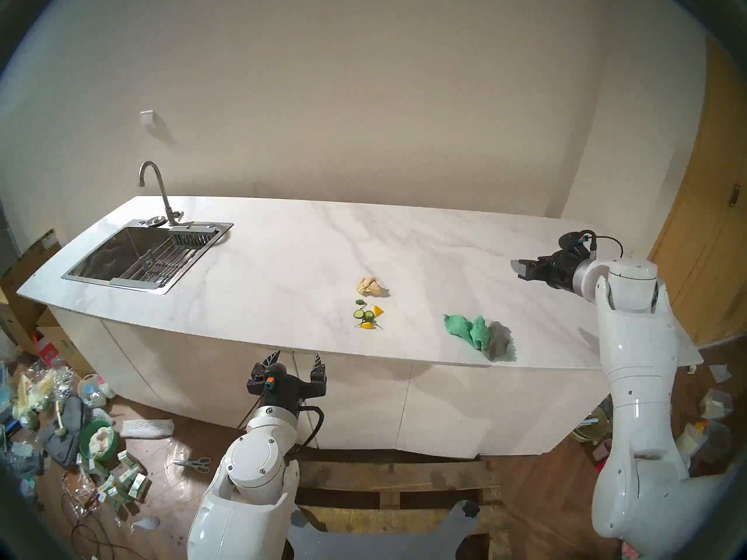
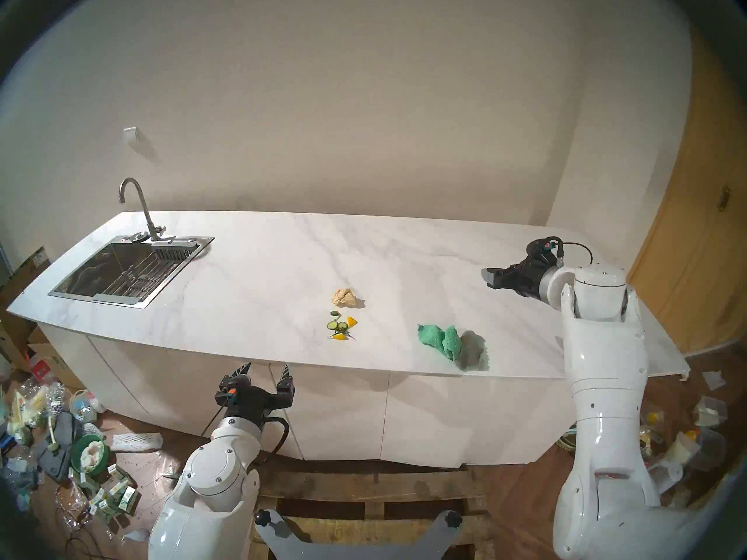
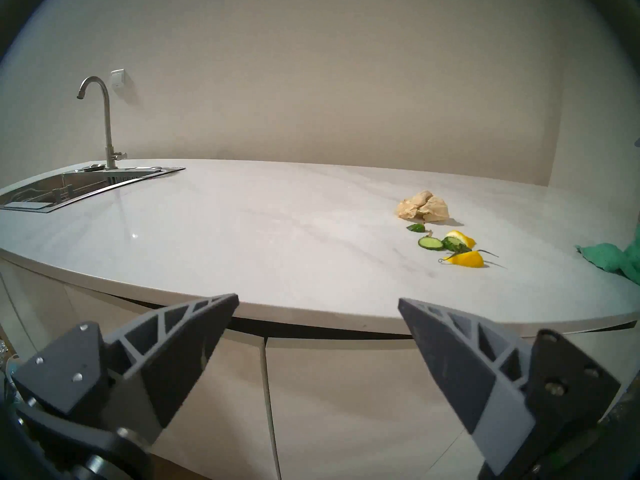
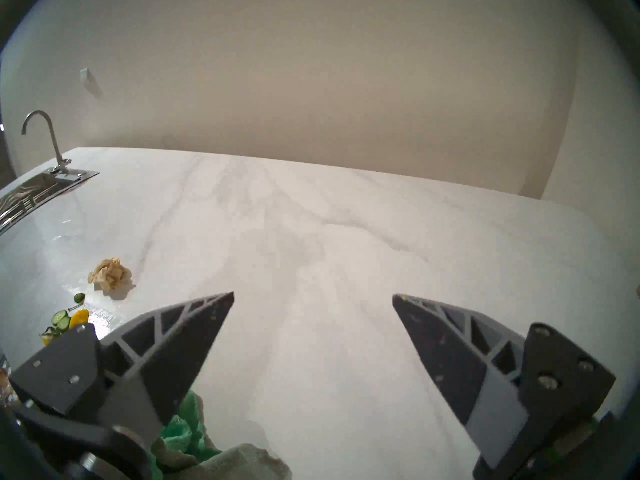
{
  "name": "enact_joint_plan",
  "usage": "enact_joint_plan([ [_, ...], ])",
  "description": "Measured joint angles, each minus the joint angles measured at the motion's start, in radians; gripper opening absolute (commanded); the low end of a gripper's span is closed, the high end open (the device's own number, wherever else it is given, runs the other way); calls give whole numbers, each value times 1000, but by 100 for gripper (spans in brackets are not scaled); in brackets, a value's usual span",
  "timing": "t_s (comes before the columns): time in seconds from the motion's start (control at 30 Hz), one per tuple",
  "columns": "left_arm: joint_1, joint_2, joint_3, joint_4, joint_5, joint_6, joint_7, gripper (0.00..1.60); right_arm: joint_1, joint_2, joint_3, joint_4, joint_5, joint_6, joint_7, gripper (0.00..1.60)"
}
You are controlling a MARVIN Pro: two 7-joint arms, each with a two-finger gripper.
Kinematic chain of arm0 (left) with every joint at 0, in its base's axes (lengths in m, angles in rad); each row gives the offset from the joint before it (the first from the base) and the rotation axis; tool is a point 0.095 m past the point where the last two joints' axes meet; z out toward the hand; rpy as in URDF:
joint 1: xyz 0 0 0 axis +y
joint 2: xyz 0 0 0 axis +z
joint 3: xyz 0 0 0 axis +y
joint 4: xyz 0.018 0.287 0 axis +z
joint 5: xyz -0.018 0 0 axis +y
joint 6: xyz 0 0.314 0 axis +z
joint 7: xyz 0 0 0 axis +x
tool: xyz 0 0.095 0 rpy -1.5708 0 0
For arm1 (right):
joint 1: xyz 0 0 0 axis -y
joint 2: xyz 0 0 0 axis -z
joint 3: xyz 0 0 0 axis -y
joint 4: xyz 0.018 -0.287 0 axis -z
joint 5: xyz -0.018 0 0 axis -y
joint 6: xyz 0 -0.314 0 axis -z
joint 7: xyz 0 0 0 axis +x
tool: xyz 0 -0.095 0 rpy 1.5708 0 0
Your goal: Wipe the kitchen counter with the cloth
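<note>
The white marble-look kitchen counter runs across both head views, with a steel sink and curved tap at its left. The teal-green cloth, grey side partly showing, lies crumpled near the front edge on the right; it also shows in the right wrist view and the left wrist view. My right gripper is open and empty, above the counter, behind and to the right of the cloth. My left gripper is open and empty, in front of the counter's front edge.
A beige paper wad and a small pile of cucumber slices and yellow pieces lie mid-counter, left of the cloth. Clutter covers the floor at left and right. A wooden door stands at the far right.
</note>
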Motion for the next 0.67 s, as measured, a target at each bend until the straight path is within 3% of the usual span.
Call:
enact_joint_plan([
  [0.67,1,0,0,-1,-1,0,0,160,-18,-48,17,2,17,-39,-19,160],
])
